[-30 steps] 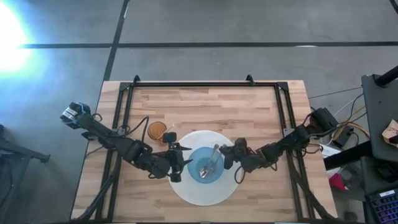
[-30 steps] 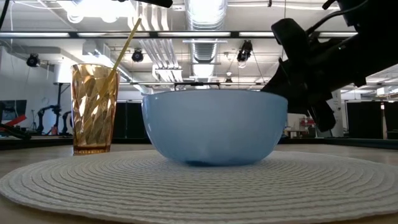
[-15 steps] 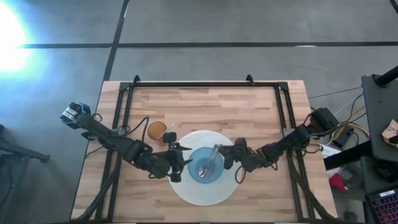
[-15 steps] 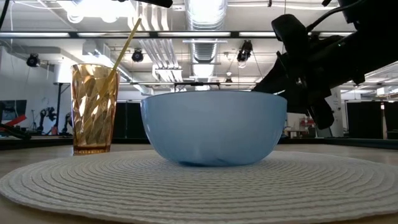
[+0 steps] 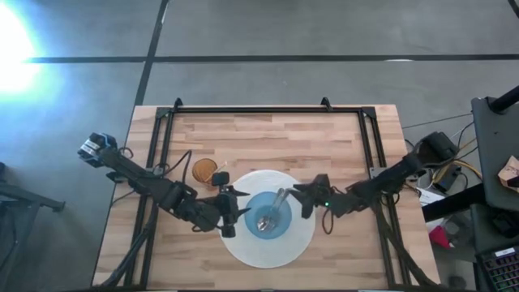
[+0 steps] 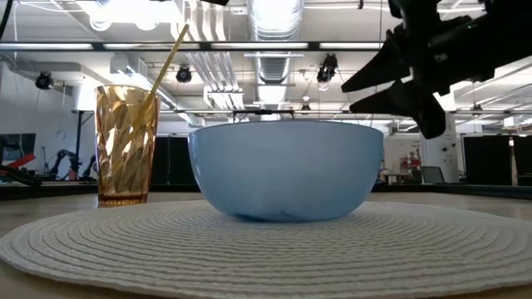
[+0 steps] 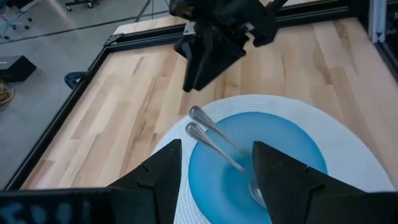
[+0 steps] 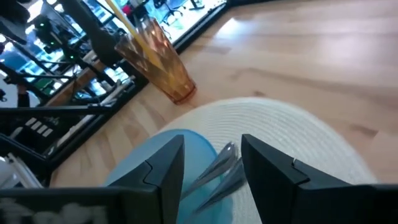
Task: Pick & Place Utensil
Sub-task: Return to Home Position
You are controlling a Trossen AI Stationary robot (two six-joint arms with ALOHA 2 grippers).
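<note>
Two metal utensils lie in a blue bowl. Their heads are at the bowl's bottom and their handles lean over its far-right rim. The bowl stands on a round white woven placemat. My right gripper is open, raised above the mat just right of the bowl, its fingers pointing at the handles. My left gripper is open at the bowl's left rim and touches nothing that I can see; the utensils lie ahead of its fingers.
An amber ribbed glass with a yellow straw stands on the wood, off the mat's far-left edge, close behind my left arm. A black frame runs along the table's far edge and both sides. Bare wood lies on the far half.
My right gripper has risen higher above the mat. The utensils and the bowl have stayed where they were.
</note>
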